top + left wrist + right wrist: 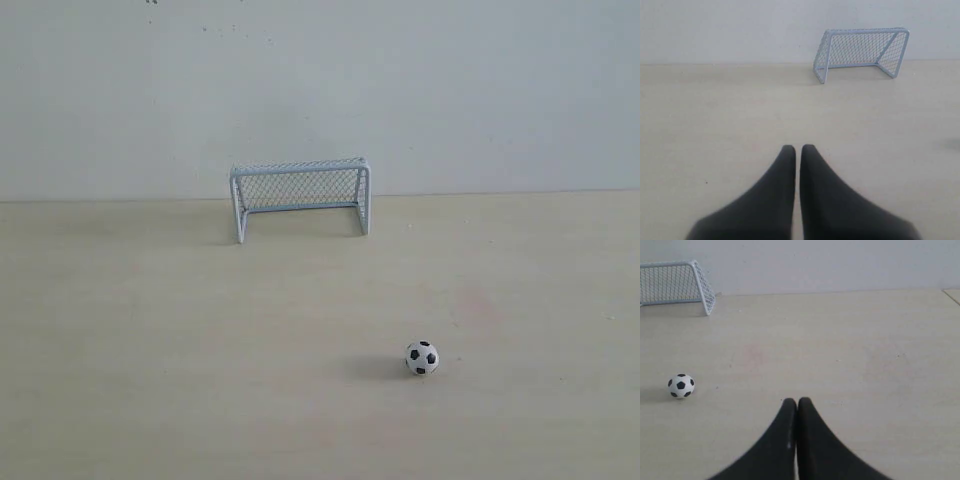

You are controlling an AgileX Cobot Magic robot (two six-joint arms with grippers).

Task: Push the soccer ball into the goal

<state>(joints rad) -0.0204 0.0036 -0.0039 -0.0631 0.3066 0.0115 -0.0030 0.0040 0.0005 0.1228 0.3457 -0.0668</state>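
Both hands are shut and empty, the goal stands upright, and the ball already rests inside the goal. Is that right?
No. The ball is not inside the goal; it lies on the table well in front of it, as the exterior view shows. The rest holds: left hand and right hand are shut and empty, the goal upright.

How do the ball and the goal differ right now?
The goal is much larger than the ball. The goal is an open white frame with netting; the ball is round, white with black patches. The goal stands by the wall, the ball out front. Both rest on the table.
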